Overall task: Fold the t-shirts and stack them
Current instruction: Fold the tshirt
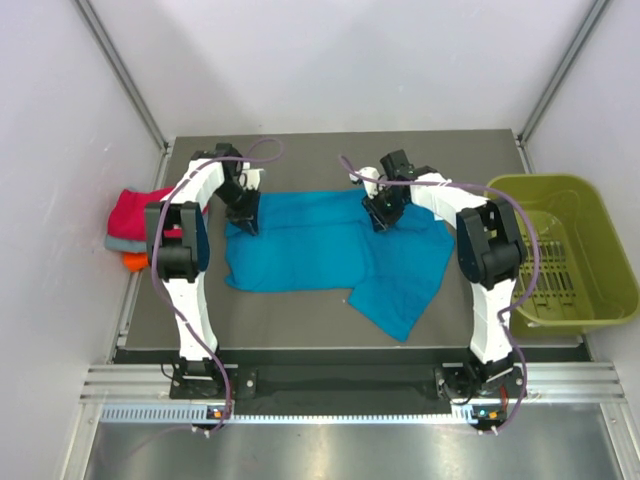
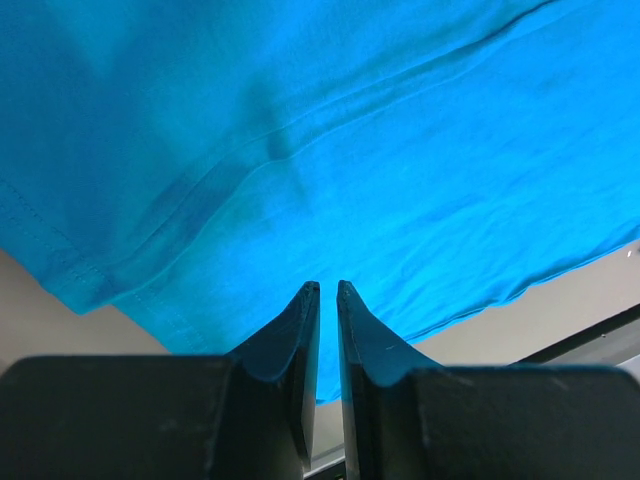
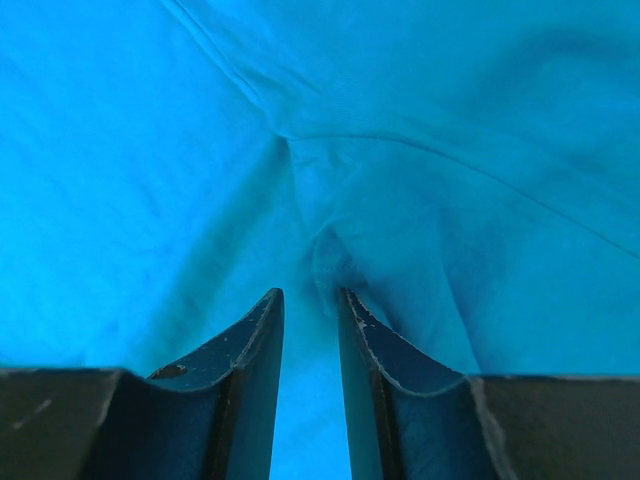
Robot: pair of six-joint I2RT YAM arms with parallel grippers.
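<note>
A teal-blue t-shirt lies spread across the middle of the table, with one part folded down towards the front right. My left gripper is at its far left edge; in the left wrist view its jaws stand almost together, just above the cloth, with nothing between them. My right gripper is over the shirt's far middle; in the right wrist view its jaws stand slightly apart over a small pucker of cloth. Folded magenta-red, grey and orange shirts are stacked at the left edge.
An olive-green plastic bin stands at the right of the table, beside the right arm. White walls close in the left, back and right sides. The grey table surface shows behind the shirt and along the front.
</note>
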